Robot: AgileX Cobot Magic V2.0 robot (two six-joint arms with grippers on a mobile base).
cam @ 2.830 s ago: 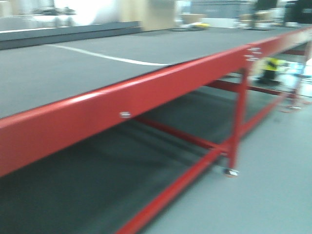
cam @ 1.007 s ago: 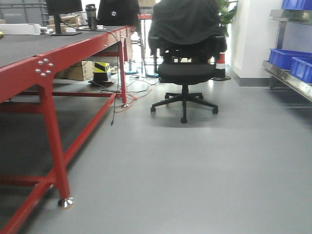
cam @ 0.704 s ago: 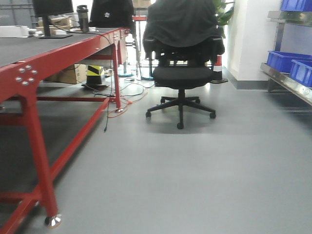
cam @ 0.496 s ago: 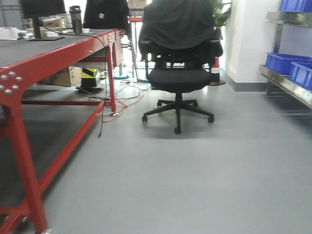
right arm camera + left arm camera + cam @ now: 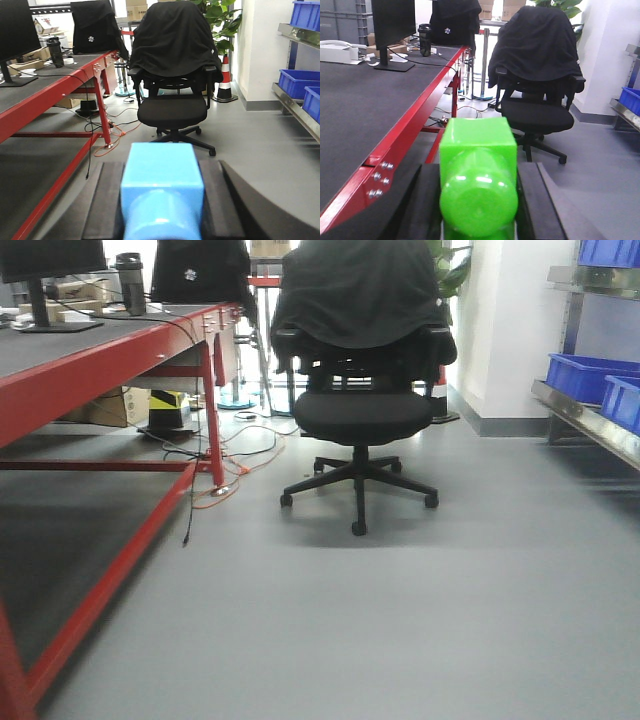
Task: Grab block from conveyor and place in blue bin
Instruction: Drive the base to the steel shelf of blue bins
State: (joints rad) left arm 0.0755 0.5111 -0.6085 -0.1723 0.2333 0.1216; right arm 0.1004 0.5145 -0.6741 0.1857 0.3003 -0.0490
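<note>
Presently the left gripper point(image 5: 477, 202) is clamped on a bright green block point(image 5: 477, 160), with its black fingers point(image 5: 425, 200) close against either side. The lower frame edge cuts off the grip, so the contact is likely rather than plain. The right gripper point(image 5: 162, 205) grips a light blue block point(image 5: 162, 175) in the same way between its dark fingers point(image 5: 222, 200). Both blocks are held in the air, off the conveyor point(image 5: 360, 100). Its dark grey belt sits on a red frame point(image 5: 100, 360) and runs along the left of every view, with a monitor point(image 5: 393, 20) and a dark cup point(image 5: 130, 282) standing near its far end. Blue bins point(image 5: 590, 375) rest on a metal shelf point(image 5: 590, 418) by the right wall, well apart from both grippers; which of them is the one meant I cannot tell. Between conveyor and shelf, a black office chair point(image 5: 360, 415) draped with a black jacket point(image 5: 355, 290) stands on the grey floor point(image 5: 400, 620). Loose cables point(image 5: 250, 445) lie near the frame's leg.
</note>
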